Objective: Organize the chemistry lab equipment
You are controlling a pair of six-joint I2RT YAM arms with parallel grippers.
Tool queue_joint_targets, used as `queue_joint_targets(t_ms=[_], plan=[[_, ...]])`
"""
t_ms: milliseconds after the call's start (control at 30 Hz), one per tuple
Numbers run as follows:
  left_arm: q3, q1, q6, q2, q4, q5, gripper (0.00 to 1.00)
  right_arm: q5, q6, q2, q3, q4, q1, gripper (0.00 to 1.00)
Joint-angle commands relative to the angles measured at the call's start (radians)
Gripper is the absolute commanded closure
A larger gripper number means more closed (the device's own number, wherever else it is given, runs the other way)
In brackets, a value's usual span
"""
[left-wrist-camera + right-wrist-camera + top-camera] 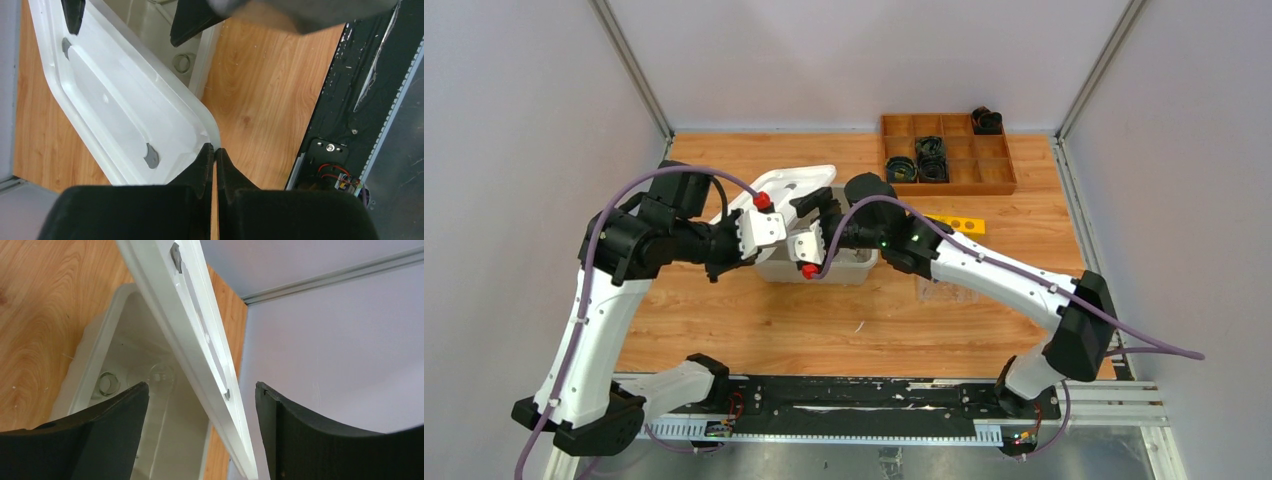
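A white plastic bin (824, 268) stands mid-table. Its white lid (792, 186) is tilted up over the bin's left side. My left gripper (215, 151) is shut on the lid's (115, 100) corner rim. Inside the bin (165, 440) I see two small clear glass beakers (107, 383) (161, 376); one beaker (182, 63) also shows in the left wrist view. My right gripper (202, 390) is open above the bin, and the lid's edge (200, 340) passes between its jaws without touching them. Its fingers (192, 20) show in the left wrist view. Other lab equipment shows.
A wooden compartment tray (997, 172) holding black items stands at the back right. A yellow strip with holes (959, 222) lies right of the bin, and a clear item (944, 290) that I cannot make out lies nearer. A black rail (854, 400) runs along the front edge.
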Motion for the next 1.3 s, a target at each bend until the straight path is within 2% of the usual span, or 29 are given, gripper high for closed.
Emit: queue_joint_targets(t_ms=[0, 100, 167, 233, 400, 467, 500, 633, 667, 700, 833, 933, 1033, 1167, 1267], plan=[[0.034, -0.013, 0.015, -0.014, -0.003, 0.012, 1.00, -0.014, -0.059, 0.064, 0.089, -0.077, 0.029, 0.20], [0.033, -0.015, 0.024, -0.026, -0.006, 0.014, 1.00, 0.014, -0.042, 0.094, 0.093, -0.011, 0.041, 0.26], [0.033, -0.015, 0.031, -0.036, -0.006, 0.016, 1.00, 0.050, -0.034, 0.108, 0.093, 0.040, 0.052, 0.36], [0.036, -0.015, 0.039, -0.046, -0.005, 0.014, 1.00, 0.088, -0.030, 0.115, 0.083, 0.107, 0.059, 0.48], [0.052, -0.015, 0.061, -0.052, -0.003, 0.019, 1.00, 0.157, -0.031, 0.116, 0.073, 0.194, 0.074, 0.88], [0.059, -0.015, 0.071, -0.047, -0.001, 0.013, 0.99, 0.180, -0.043, 0.117, 0.073, 0.210, 0.082, 0.94], [0.065, -0.015, 0.071, -0.044, 0.000, 0.007, 0.92, 0.193, -0.049, 0.117, 0.071, 0.220, 0.085, 0.96], [0.113, -0.015, 0.042, -0.029, 0.032, -0.059, 0.19, 0.264, -0.031, 0.112, 0.066, 0.279, 0.089, 1.00], [0.124, -0.015, 0.013, -0.034, 0.067, -0.085, 0.03, 0.285, -0.026, 0.110, 0.068, 0.291, 0.089, 1.00], [0.136, -0.015, -0.011, -0.041, 0.121, -0.109, 0.01, 0.301, -0.019, 0.106, 0.070, 0.299, 0.089, 1.00], [0.188, -0.015, -0.151, -0.095, 0.387, -0.208, 0.00, 0.362, 0.002, 0.085, 0.080, 0.299, 0.083, 1.00], [0.144, -0.015, -0.247, -0.165, 0.670, -0.318, 0.00, 0.433, 0.068, 0.055, 0.081, 0.292, 0.064, 1.00], [0.074, -0.015, -0.299, -0.222, 0.883, -0.433, 0.00, 0.483, 0.184, 0.009, 0.068, 0.271, 0.033, 1.00], [0.073, -0.015, -0.399, -0.215, 0.947, -0.575, 0.00, 0.629, 0.410, -0.056, 0.094, 0.230, -0.012, 1.00], [0.043, -0.015, -0.454, -0.207, 0.901, -0.544, 0.00, 0.689, 0.672, -0.073, 0.238, -0.002, -0.076, 1.00]])
